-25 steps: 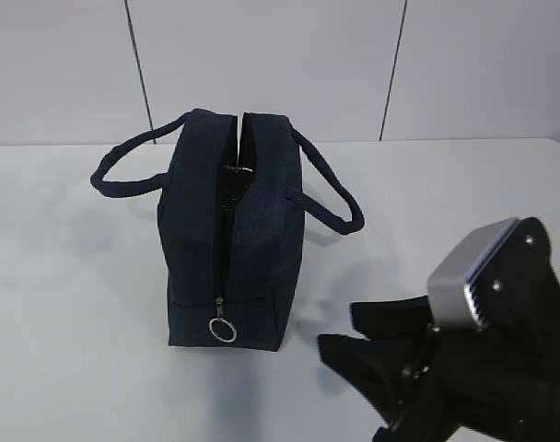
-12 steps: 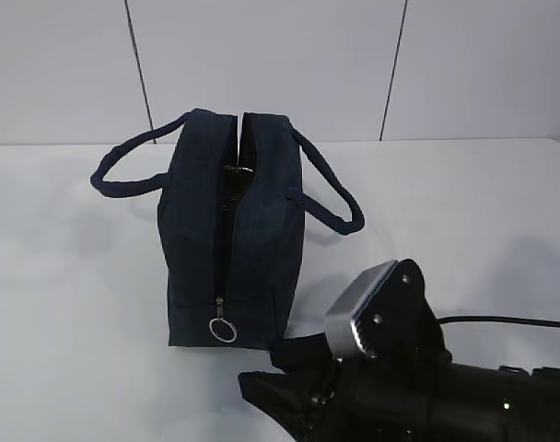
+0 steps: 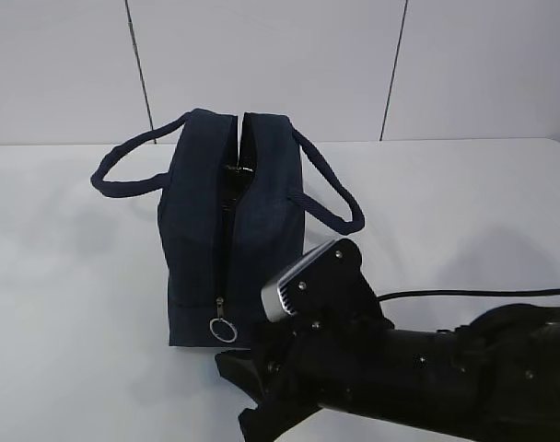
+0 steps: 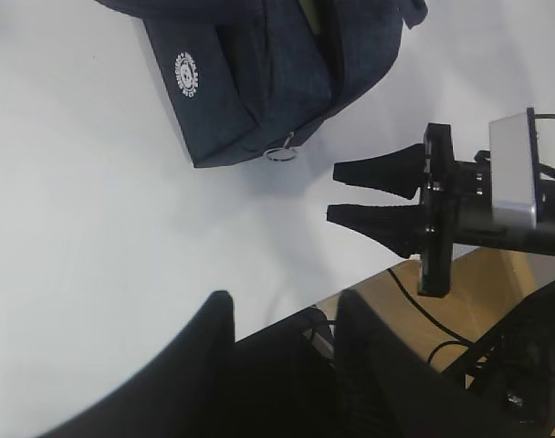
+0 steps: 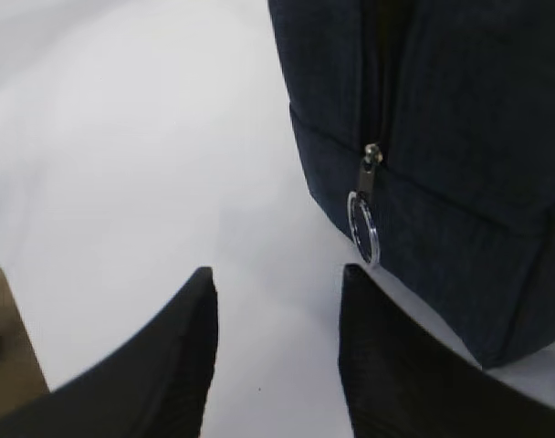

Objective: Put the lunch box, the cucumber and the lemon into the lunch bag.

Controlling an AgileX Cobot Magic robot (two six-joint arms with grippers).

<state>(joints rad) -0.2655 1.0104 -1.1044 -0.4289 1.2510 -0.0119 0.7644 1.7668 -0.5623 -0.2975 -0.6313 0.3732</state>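
A: Where's the bag (image 3: 234, 230)?

B: Left of centre in the exterior view, upright on the white counter (image 3: 68, 304). Dark navy, boxy, with a loop handle (image 3: 128, 166) hanging off each side.

A: Zipped?

B: Top gapes open; the zipper's ring pull (image 3: 224, 329) hangs low on the near end. A round white logo (image 4: 186, 73) shows in the left wrist view.

Surface: I see a white table (image 3: 68, 313).
Resting on it: navy lunch bag (image 3: 262, 230), standing upright, handles splayed.
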